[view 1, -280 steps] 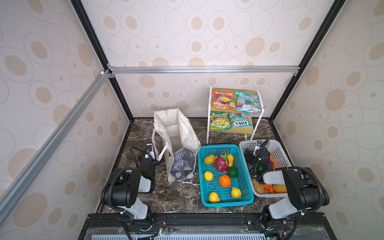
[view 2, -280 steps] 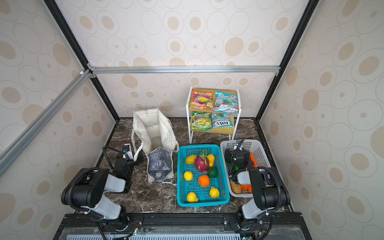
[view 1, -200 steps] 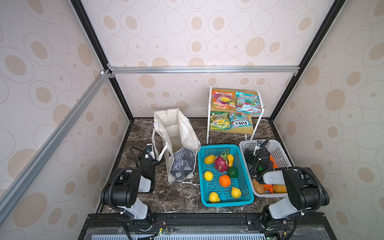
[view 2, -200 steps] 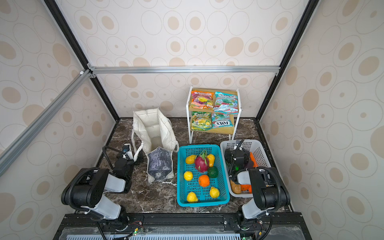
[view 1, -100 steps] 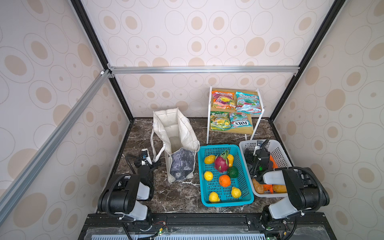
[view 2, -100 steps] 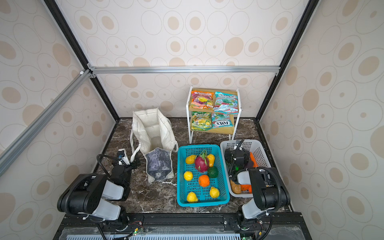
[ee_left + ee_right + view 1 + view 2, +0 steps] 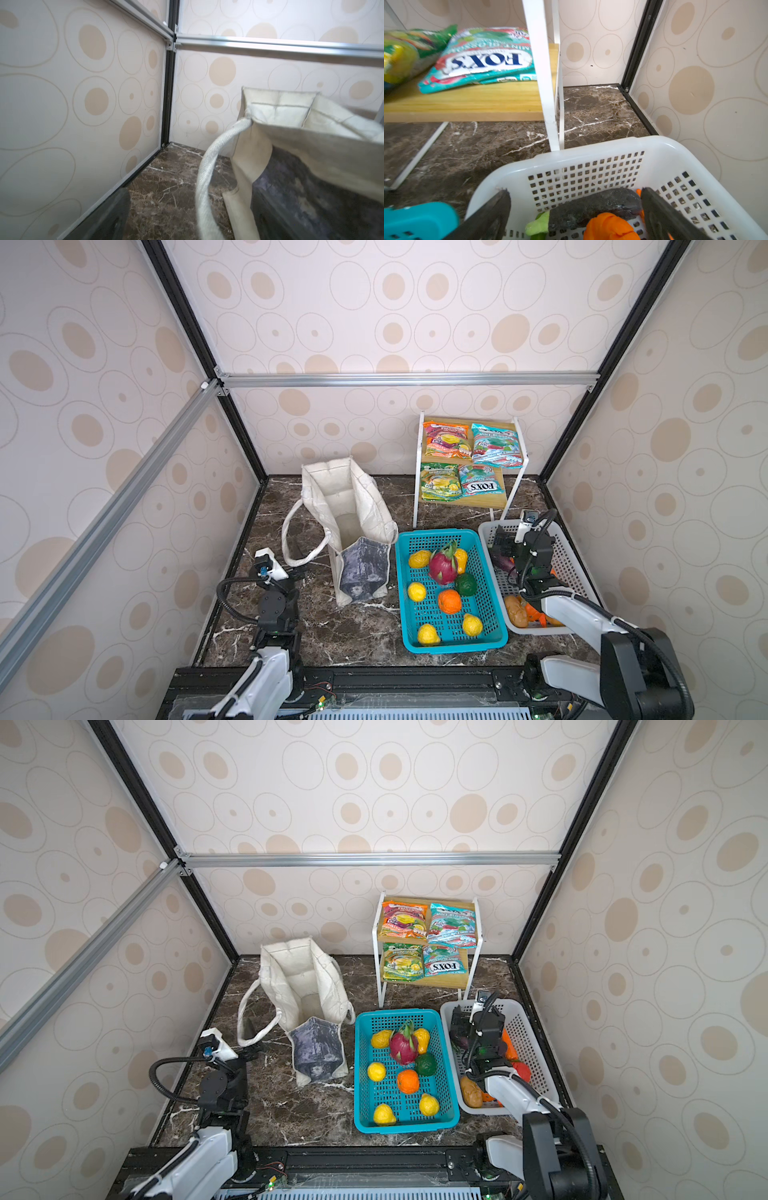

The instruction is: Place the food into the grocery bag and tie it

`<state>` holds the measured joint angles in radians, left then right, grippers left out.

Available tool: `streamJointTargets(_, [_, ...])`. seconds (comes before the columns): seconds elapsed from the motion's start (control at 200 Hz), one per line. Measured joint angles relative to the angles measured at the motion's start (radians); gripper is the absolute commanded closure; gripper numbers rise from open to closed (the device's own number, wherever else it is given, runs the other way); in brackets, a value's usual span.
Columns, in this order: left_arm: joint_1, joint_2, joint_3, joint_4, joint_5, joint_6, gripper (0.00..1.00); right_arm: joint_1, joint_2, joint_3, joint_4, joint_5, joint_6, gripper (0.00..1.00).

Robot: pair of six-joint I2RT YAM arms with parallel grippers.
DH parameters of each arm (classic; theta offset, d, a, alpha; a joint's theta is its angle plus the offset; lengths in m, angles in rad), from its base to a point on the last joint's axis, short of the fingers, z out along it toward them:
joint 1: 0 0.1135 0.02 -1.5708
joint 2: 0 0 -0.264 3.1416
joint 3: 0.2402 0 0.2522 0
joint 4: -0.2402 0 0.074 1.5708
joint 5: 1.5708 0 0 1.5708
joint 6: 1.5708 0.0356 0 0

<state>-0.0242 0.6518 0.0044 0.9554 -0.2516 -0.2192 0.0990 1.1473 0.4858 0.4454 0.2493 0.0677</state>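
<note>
Since a moment ago the left arm has drawn back toward me, and the rope handle (image 7: pixel 204 176) on that side of the grocery bag (image 7: pixel 362 572) has come out into a wider loop. The right arm has risen a little.

I stand at the robot's end of the marble desk (image 7: pixel 332 635). Nearest, at about 11 o'clock, is the left end effector (image 7: pixel 300 571), low beside the near end of the loop. It looks spread: in the wrist view the two fingers (image 7: pixel 116 207) I can see stand well apart. Whether the rope lies between the jaws I cannot tell.

At 12 o'clock sits the teal basket (image 7: pixel 455 646). The orange (image 7: pixel 449 600), the dark green fruit (image 7: pixel 465 584), the pink dragon fruit (image 7: pixel 444 566) and several yellow fruits (image 7: pixel 429 634) lie in it.

At 1 o'clock the right end effector (image 7: pixel 575 193) hangs over the white basket (image 7: pixel 591 153). Its jaws are wide apart on either side of the purple eggplant (image 7: pixel 593 205) and do not pinch it. A brown potato (image 7: pixel 516 611) lies at that basket's near end.

Further on at 11 o'clock the bag stands upright and open, just beside the teal basket's far corner, and its inside looks bare.

Farthest, at 1 o'clock against the back wall, the shelf rack (image 7: pixel 477 104) carries four candy packets (image 7: pixel 448 441), two above and two below.

By my reckoning the job has barely begun. No food is bagged, every piece is left to move, and the handles are untied.
</note>
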Motion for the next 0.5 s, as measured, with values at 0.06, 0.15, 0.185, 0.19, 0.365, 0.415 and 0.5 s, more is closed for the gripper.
streamJointTargets(0.06, [0.000,-0.108,0.000,-0.089,0.004,-0.065,0.01,0.000,-0.044,0.021,-0.067,-0.047,0.029,0.00])
streamJointTargets(0.15, [0.000,-0.244,0.001,-0.197,0.010,-0.163,0.01,0.000,-0.107,0.042,-0.146,-0.135,0.077,0.00])
streamJointTargets(0.185, [0.000,-0.284,0.003,-0.238,0.014,-0.198,0.01,0.000,-0.130,0.047,-0.172,-0.171,0.095,0.00])
streamJointTargets(0.19, [0.000,-0.291,0.003,-0.245,0.015,-0.204,0.01,0.000,-0.132,0.047,-0.174,-0.174,0.097,0.00])
streamJointTargets(0.365, [0.000,-0.341,0.056,-0.433,0.042,-0.299,0.03,0.000,-0.175,0.080,-0.270,-0.319,0.173,0.00])
streamJointTargets(0.415, [0.000,-0.328,0.078,-0.473,0.061,-0.304,0.09,0.002,-0.169,0.098,-0.297,-0.349,0.189,0.00])
streamJointTargets(0.5, [0.000,-0.267,0.106,-0.515,0.103,-0.303,0.20,0.018,-0.151,0.133,-0.331,-0.381,0.205,0.00])
